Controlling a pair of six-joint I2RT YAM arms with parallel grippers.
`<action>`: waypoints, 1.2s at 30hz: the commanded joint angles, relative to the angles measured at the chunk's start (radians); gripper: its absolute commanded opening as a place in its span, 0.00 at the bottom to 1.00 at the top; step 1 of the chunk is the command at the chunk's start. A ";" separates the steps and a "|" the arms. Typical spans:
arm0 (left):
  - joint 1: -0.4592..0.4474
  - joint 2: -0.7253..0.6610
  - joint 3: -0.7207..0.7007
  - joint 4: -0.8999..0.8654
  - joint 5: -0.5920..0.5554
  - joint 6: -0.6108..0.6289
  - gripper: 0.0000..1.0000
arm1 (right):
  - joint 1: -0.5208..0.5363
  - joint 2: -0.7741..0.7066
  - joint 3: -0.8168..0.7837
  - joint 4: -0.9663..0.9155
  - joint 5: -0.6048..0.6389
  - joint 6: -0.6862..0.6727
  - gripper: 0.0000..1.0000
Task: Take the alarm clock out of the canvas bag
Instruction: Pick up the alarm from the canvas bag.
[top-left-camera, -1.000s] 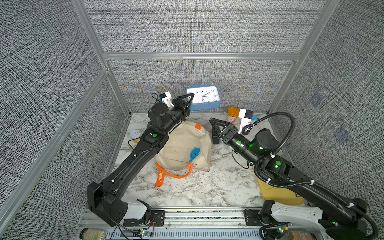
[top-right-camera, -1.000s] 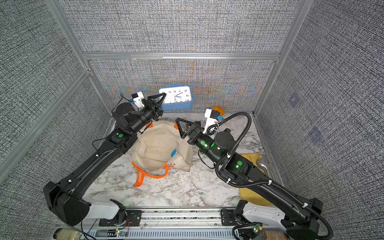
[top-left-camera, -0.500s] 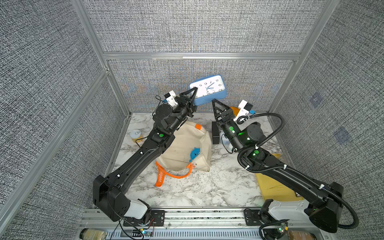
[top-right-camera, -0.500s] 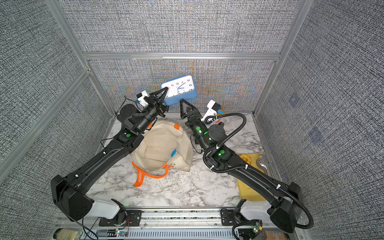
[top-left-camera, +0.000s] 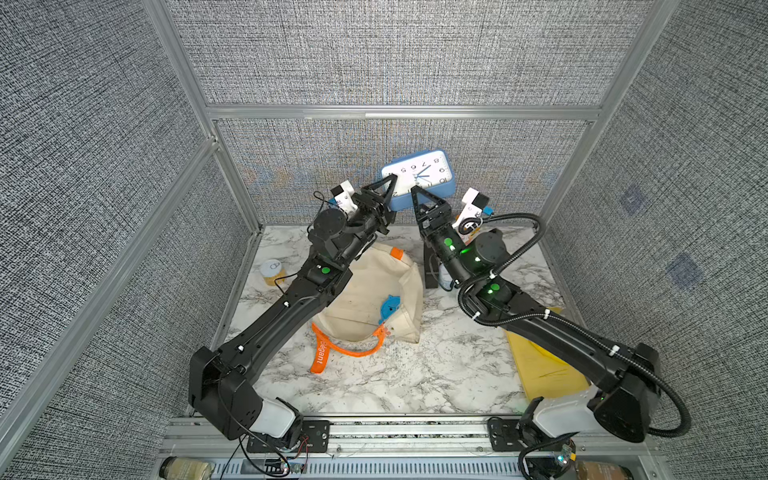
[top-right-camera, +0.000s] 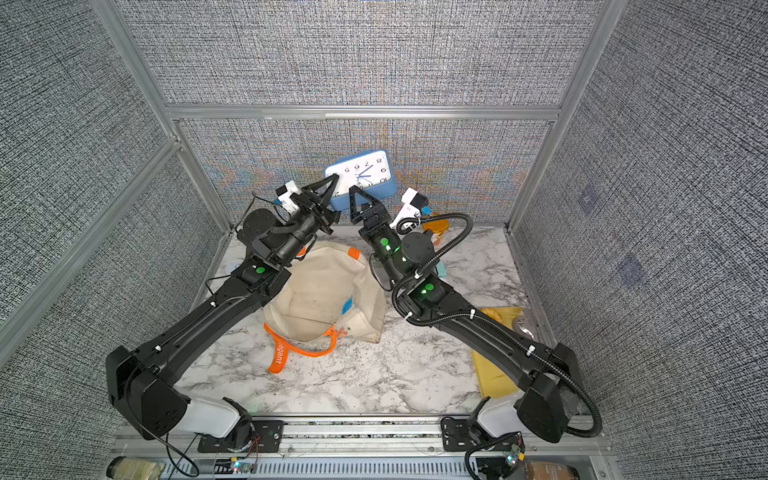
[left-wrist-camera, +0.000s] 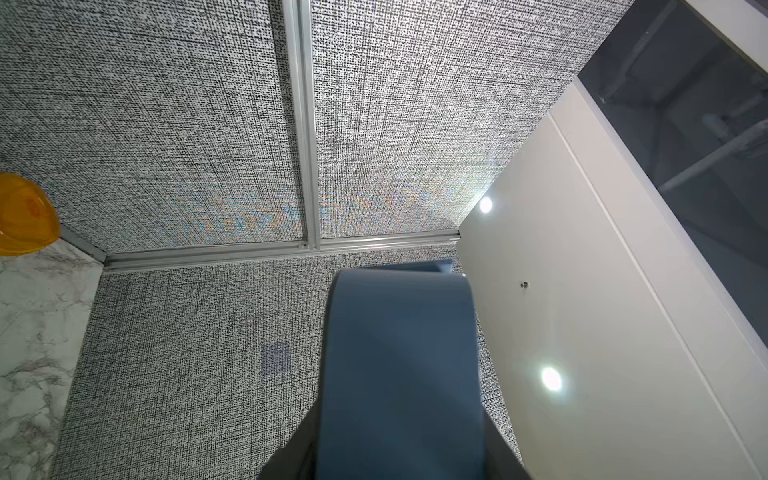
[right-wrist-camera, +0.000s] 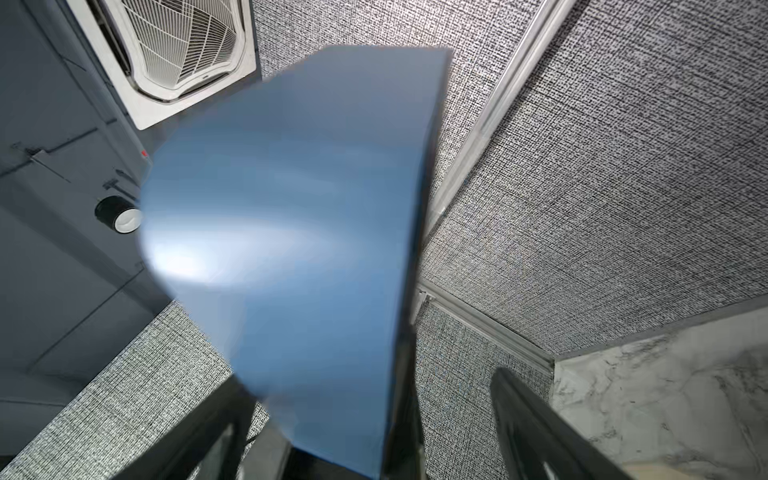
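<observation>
**A:** Where is the alarm clock (top-left-camera: 419, 174)?

**B:** It is out of the canvas bag (top-left-camera: 365, 286). It hangs tilted in the air, in the upper middle of both top views, in front of the back wall.

**A:** What holds it?

**B:** The left gripper (top-left-camera: 390, 193) does, at the clock's lower left corner. Its jaws are clamped on the blue casing. The left wrist view shows the casing (left-wrist-camera: 399, 374) wedged between the dark fingers.

**A:** And the right gripper (top-left-camera: 422, 199)?

**B:** It is up at the clock's lower edge with its jaws spread wide. In the right wrist view the casing (right-wrist-camera: 299, 249) sits between them, with a clear gap to one finger (right-wrist-camera: 536, 419), so it has no grip.

**A:** And the bag?

**B:** It lies on the marble table (top-left-camera: 415, 374) at the centre of the frame. Its mouth is open, and the orange handles point toward the bottom edge.
</observation>
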 joint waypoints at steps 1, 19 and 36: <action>0.000 -0.006 0.003 0.086 0.019 0.035 0.11 | -0.012 0.014 0.026 0.013 0.013 0.046 0.82; -0.007 0.010 -0.034 0.145 0.053 0.045 0.15 | -0.039 0.092 0.138 -0.015 -0.031 0.066 0.41; -0.006 -0.080 -0.031 -0.012 0.005 0.301 0.68 | -0.104 -0.044 0.150 -0.295 -0.015 -0.018 0.26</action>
